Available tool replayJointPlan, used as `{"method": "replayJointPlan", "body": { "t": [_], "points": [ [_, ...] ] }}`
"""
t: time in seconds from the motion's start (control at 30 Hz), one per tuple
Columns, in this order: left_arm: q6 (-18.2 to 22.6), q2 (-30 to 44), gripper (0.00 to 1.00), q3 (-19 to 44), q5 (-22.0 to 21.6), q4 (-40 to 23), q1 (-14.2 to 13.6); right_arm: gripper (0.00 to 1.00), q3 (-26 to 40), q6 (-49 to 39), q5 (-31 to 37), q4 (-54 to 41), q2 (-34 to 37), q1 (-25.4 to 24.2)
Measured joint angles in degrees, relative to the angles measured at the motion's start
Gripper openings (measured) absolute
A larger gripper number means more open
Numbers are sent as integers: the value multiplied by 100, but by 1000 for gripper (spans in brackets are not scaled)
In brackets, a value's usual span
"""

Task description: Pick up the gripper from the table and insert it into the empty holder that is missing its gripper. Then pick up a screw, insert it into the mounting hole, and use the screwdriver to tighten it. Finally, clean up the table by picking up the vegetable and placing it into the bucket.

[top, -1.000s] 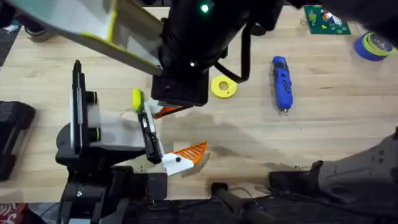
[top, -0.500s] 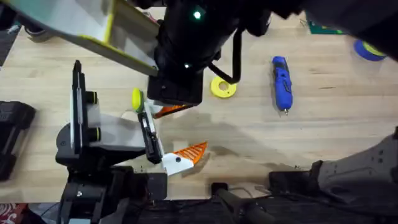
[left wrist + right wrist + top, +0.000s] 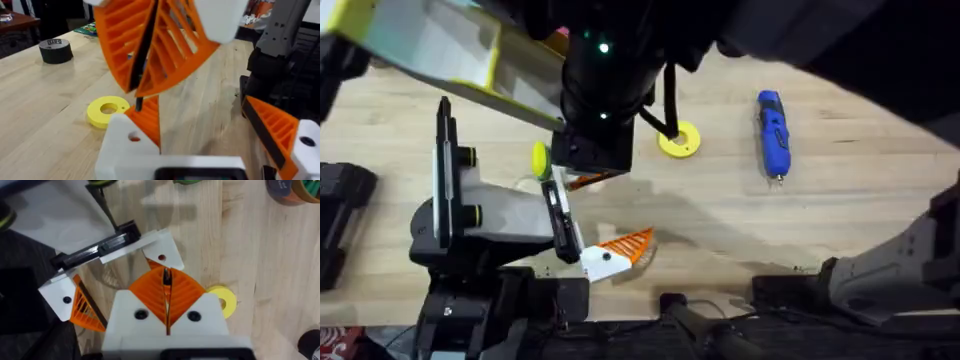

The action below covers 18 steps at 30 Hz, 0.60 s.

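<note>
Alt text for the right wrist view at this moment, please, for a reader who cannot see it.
The right gripper, its orange ribbed pads pressed together, hangs just over the white holder at the tip of the other arm, above a light wooden table. A flat yellow ring lies on the table beside it.

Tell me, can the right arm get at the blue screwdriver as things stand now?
Probably not at once. The right pincer is shut on a screw above the holder, so it must release first. The screwdriver itself lies apart on bare table.
</note>
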Motion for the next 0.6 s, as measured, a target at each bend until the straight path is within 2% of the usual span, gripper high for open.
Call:
{"method": "replayJointPlan", "body": {
  "t": [0.6],
  "points": [
    [0,1,985,0,-1,0,0,6,-297,0,-39,323,24,0]
  ]
}}
